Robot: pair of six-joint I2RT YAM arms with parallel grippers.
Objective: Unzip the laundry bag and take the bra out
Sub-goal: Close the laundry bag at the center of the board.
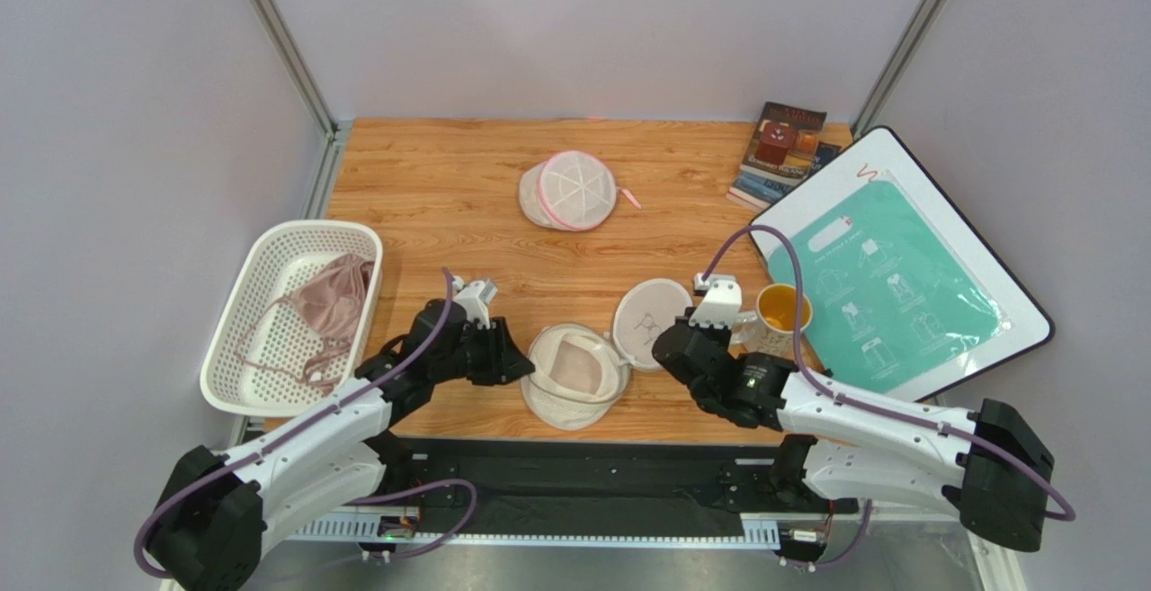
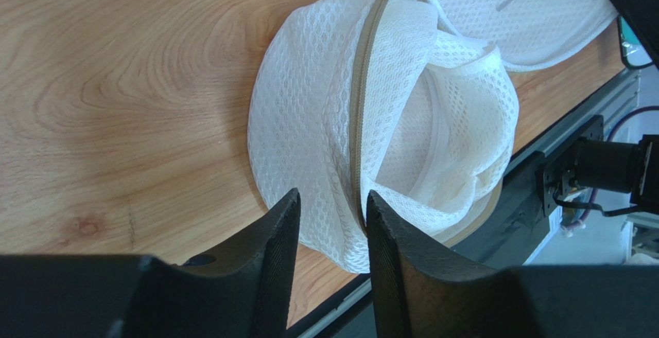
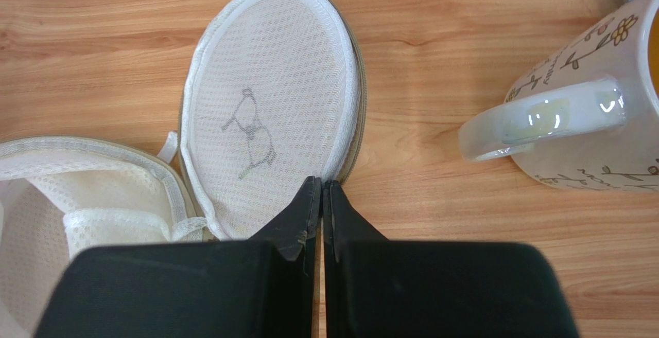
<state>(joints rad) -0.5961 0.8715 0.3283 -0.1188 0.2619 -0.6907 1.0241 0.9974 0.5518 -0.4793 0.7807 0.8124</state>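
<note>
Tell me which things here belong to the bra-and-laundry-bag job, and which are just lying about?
Job: laundry bag, already unzipped; bra, lying in the white basket.
Lying about: pink-trimmed pouch, mug, books, teal board.

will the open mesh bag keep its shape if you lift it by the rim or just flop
Probably flops: the mesh bag already sags and folds in on itself. Likely very light, being thin open mesh. Its zip rim looks firmer, so it may hold a loose curve.
</note>
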